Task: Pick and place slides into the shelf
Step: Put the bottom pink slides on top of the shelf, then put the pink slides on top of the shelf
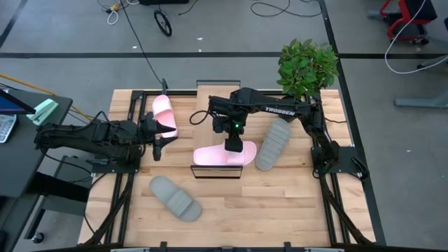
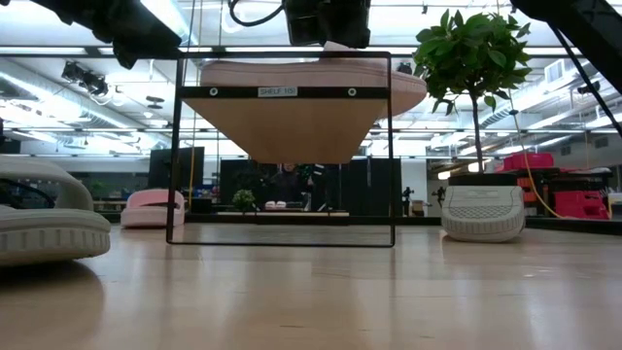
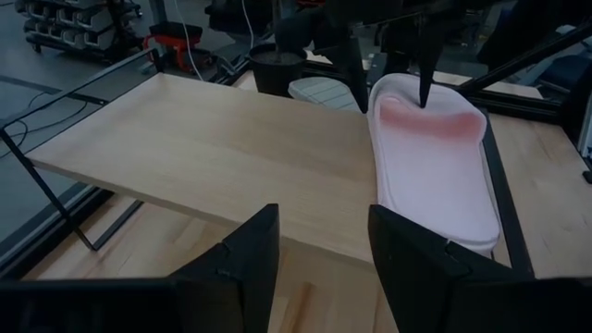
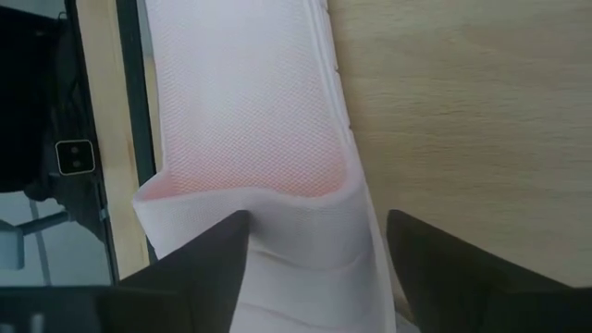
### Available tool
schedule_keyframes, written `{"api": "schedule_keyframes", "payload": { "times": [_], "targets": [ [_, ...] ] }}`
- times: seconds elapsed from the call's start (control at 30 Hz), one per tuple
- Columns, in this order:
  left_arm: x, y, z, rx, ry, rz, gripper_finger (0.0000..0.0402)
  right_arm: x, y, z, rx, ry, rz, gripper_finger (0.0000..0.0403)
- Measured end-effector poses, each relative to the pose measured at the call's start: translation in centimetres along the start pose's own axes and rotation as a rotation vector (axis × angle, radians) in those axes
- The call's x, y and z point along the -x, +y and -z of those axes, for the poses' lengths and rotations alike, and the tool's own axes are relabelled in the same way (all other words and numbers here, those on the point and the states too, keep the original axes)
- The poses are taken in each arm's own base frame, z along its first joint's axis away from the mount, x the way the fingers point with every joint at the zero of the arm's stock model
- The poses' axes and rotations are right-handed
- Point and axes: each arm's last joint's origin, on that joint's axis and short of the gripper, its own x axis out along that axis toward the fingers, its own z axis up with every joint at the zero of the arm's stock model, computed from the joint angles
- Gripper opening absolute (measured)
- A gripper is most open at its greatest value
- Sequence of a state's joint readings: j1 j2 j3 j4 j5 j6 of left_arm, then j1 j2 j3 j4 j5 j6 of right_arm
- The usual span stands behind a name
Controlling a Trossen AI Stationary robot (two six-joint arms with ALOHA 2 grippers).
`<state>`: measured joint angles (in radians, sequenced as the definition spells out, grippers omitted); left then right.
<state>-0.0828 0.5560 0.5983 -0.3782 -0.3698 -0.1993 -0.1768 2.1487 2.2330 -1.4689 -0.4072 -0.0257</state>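
A pale pink slide (image 1: 210, 155) (image 4: 240, 102) lies flat, sole down, on the shelf's (image 1: 213, 115) wood top, along its near edge. My right gripper (image 1: 234, 145) (image 4: 314, 268) hangs over it, open and pointing steeply down, with one finger over the strap (image 4: 296, 231) and the other beyond the slide's side edge. A second pink slide (image 1: 165, 115) rests on the table left of the shelf. One grey slide (image 1: 273, 143) lies right of the shelf and another (image 1: 175, 197) near the front left. My left gripper (image 1: 157, 145) (image 3: 324, 268) waits open and empty left of the shelf. My right gripper stands open across one side edge of the pink slide on the shelf, at the strap, coming from above. Whether either finger (image 4: 199, 254) touches the strap I cannot tell. The slide lies flat on the shelf top, not lifted.
A potted plant (image 1: 306, 66) stands at the table's far right corner. The shelf's thin black frame (image 2: 175, 146) stands on the table's middle. Bare wood shows at the table's near right (image 1: 280, 203).
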Motion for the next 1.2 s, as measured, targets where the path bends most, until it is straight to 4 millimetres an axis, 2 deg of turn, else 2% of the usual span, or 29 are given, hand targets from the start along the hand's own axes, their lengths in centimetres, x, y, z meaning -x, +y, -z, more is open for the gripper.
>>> {"api": "schedule_keyframes", "payload": {
  "times": [0.57,0.7,0.97,1.2],
  "targets": [
    [0.0,0.0,0.0,0.006,0.002,0.0,0.0172,0.5,-0.1,0.1,0.005,-0.011,0.01,0.028],
    [0.0,0.0,0.0,0.005,0.004,-0.001,0.0172,1.7,0.5,0.6,0.007,-0.04,0.017,0.028],
    [0.0,0.0,0.2,0.009,0.022,-0.005,0.0172,3.0,1.1,1.2,-0.022,-0.061,0.028,0.028],
    [0.0,0.4,0.3,-0.035,0.024,-0.086,0.0172,5.7,2.6,2.9,-0.044,-0.091,0.041,0.0277]
  ]
}}
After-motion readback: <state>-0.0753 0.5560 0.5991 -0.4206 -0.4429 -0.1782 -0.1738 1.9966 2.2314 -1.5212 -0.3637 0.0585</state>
